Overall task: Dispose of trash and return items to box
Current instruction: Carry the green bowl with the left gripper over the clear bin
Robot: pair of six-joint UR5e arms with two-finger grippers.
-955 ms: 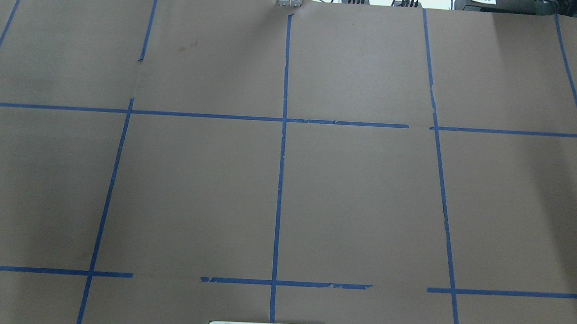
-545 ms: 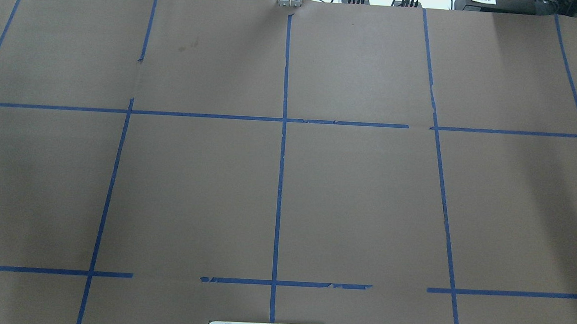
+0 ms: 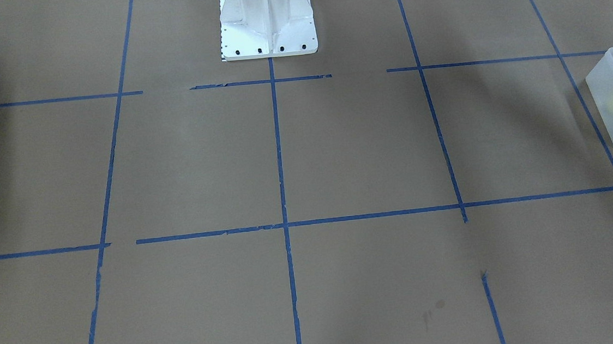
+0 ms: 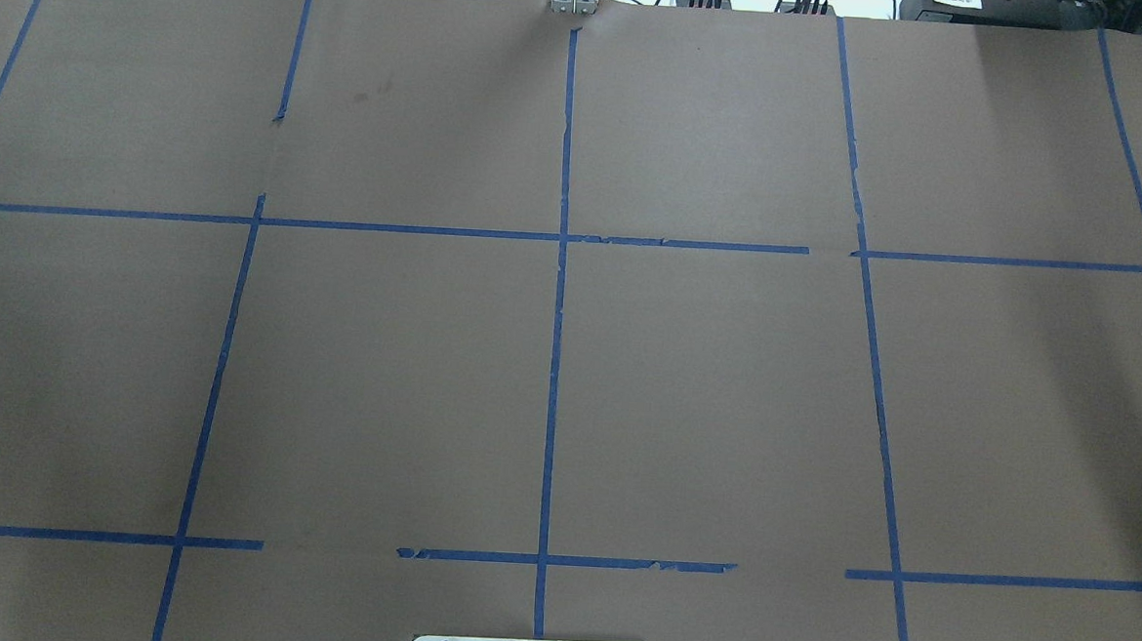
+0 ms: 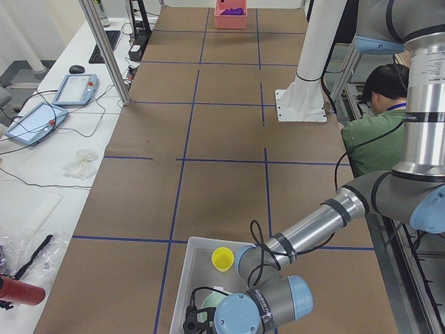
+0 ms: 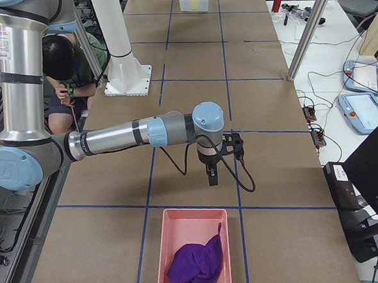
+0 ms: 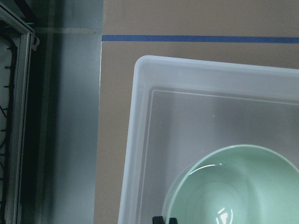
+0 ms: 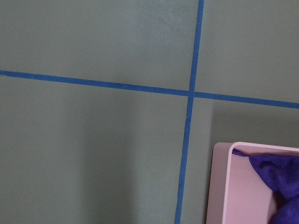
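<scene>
- Since the overhead view matches its two earlier frames line for line, no change is recorded there: same brown paper table, same blue tape grid, neither arm in it.
- Box: frosted white bin, open-topped. It is at 6 o'clock in the left side view and at the 3 o'clock edge of the front-facing view.
- Yellow cup: inside the box, at about 12 o'clock from the bowl in the left side view.
- Mint-green bowl: mouth up, held by the left gripper above the box floor. It is toward 5 o'clock in the left wrist view.
- Left gripper: hangs over the box, holding the bowl. Only a dark sliver of it shows at 6 o'clock in its wrist view. Its jaws are nearly shut, on the bowl.
- Right gripper: points down over the paper, at 12 o'clock from the pink tray and apart from it. It shows only in the side view, so its jaw spread cannot be told. Nothing visibly hangs from it.
- Pink tray: holds a crumpled purple cloth.
- Assessment: only the cup lies in the box and the bowl is still held, so the task appears near its end. Likely remaining is to lower and release the bowl, then a clean retreat of the left arm. Risk: dragging the bowl up or knocking the cup.
</scene>
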